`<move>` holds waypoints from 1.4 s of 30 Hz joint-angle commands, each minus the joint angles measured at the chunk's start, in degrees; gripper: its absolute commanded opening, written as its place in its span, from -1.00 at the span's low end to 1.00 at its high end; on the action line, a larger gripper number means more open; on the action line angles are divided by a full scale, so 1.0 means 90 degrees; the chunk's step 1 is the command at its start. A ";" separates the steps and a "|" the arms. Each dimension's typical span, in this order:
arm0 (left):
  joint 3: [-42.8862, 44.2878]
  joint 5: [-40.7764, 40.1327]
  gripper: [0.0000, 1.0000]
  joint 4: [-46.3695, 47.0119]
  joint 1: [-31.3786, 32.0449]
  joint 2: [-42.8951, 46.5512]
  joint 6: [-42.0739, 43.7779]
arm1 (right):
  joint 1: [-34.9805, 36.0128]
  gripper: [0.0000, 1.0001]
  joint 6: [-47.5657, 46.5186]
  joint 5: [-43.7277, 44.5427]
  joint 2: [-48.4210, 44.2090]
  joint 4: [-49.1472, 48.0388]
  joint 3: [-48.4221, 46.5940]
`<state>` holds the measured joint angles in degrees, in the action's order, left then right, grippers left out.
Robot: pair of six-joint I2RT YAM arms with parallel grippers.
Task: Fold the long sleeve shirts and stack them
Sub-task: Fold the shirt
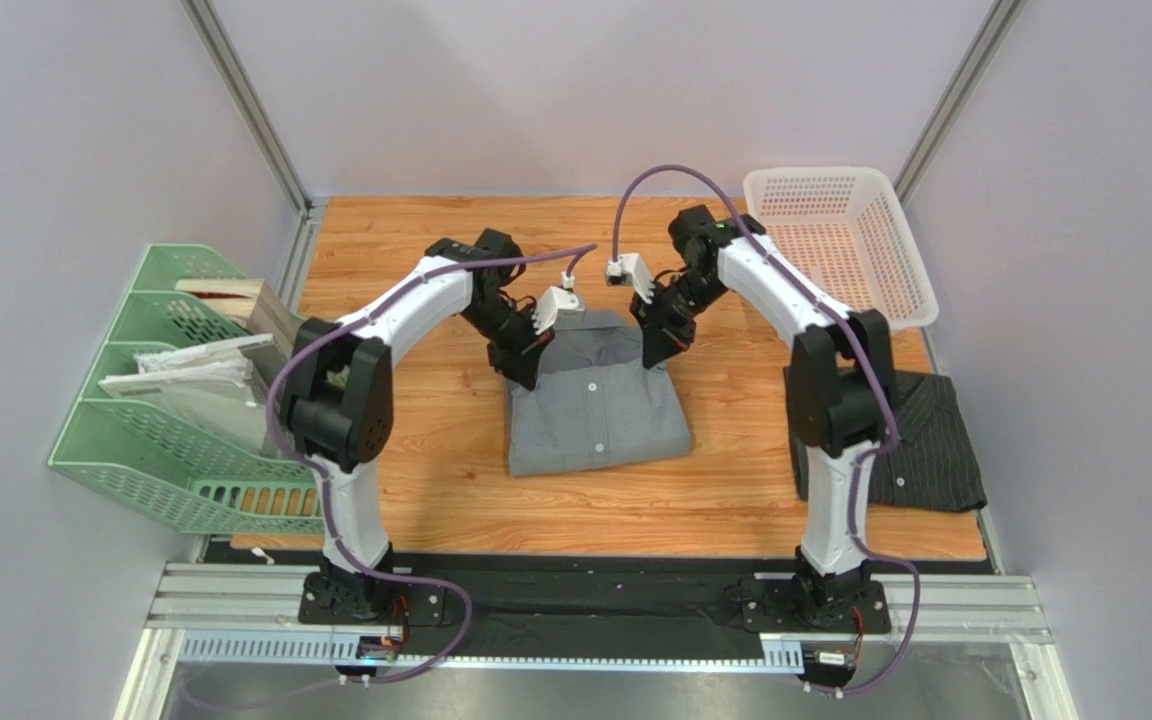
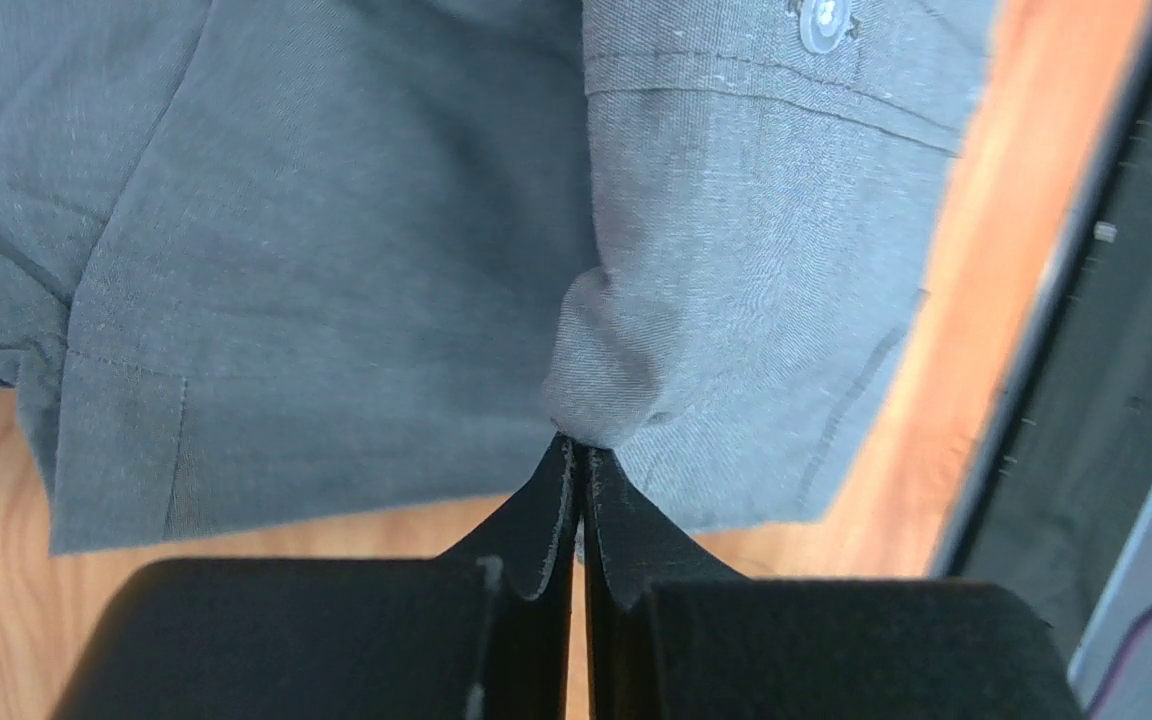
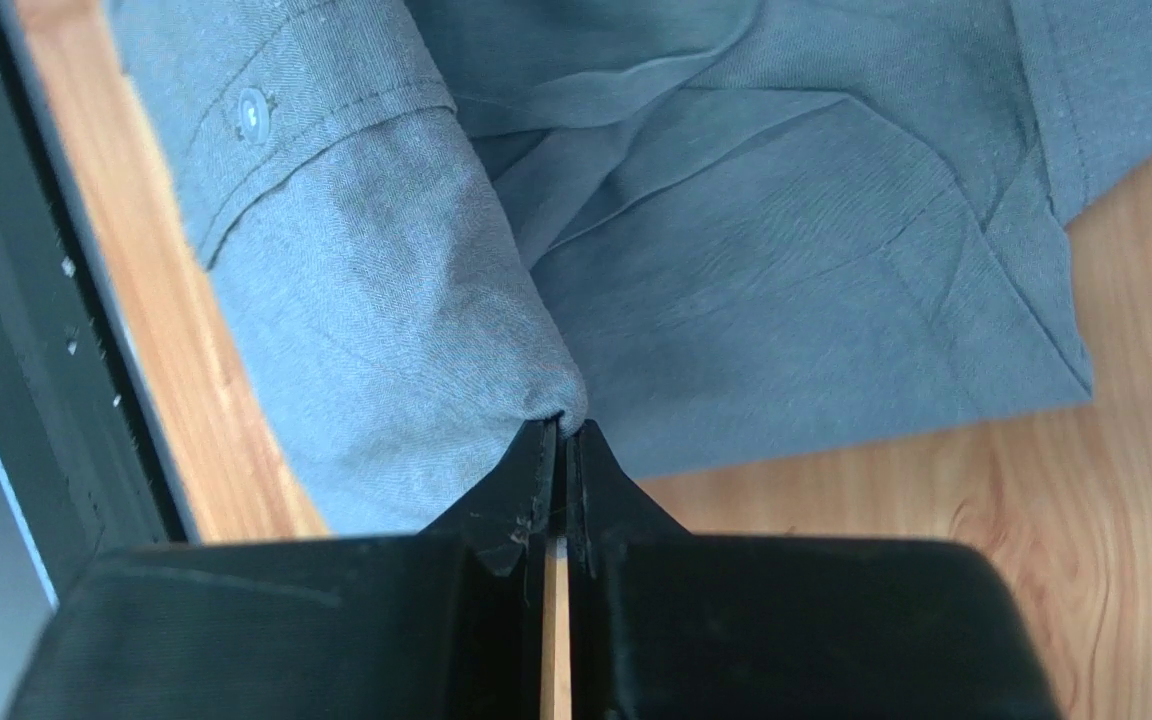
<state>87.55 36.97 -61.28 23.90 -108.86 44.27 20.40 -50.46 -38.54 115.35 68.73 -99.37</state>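
The mid-grey shirt (image 1: 597, 402) lies partly folded in the middle of the table. My left gripper (image 1: 525, 365) is shut on a pinch of its cloth partway along the left side; the left wrist view shows the fingertips (image 2: 579, 447) closed on a grey fold (image 2: 612, 375). My right gripper (image 1: 653, 350) is shut on the cloth partway along the right side; the right wrist view shows its tips (image 3: 561, 432) pinching the grey cloth (image 3: 432, 300). Both hold the shirt's middle lifted. The dark pinstriped shirt (image 1: 920, 443) lies at the right, behind the right arm.
A white mesh basket (image 1: 845, 240) stands at the back right. A green file rack (image 1: 162, 390) with papers stands at the left edge. Bare wood (image 1: 432, 495) lies in front of the grey shirt.
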 commanded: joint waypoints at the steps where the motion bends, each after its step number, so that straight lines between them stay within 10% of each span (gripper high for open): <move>1: 0.0750 -0.0161 -1.00 -0.0106 -0.0136 -0.0765 0.0149 | -0.0216 -1.00 0.0488 -0.0336 0.1321 0.0917 -0.1494; 9: 0.0888 -0.0358 -1.00 -0.0252 -0.0146 -0.1381 -0.0017 | -0.0148 -1.00 0.0743 -0.0249 0.1969 0.0879 -0.1020; 20: -0.1133 0.0677 -0.99 -0.0164 0.0030 0.0199 0.0061 | -0.0040 -0.73 0.1446 -0.0502 -0.0002 0.0156 0.1744; 26: -0.0842 0.1184 -0.08 -0.0272 -0.0009 0.1079 0.0364 | -0.0216 -0.03 0.1845 -0.1244 -0.0249 0.0889 0.0779; 42: -0.0235 0.0912 0.04 0.0715 0.1299 -0.0364 -0.0125 | 0.0057 -0.32 0.4240 -0.1372 0.1890 -0.1005 -0.1625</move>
<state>83.55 45.04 -55.94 33.95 -109.82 42.50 18.98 -16.75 -50.54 130.98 64.75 -110.76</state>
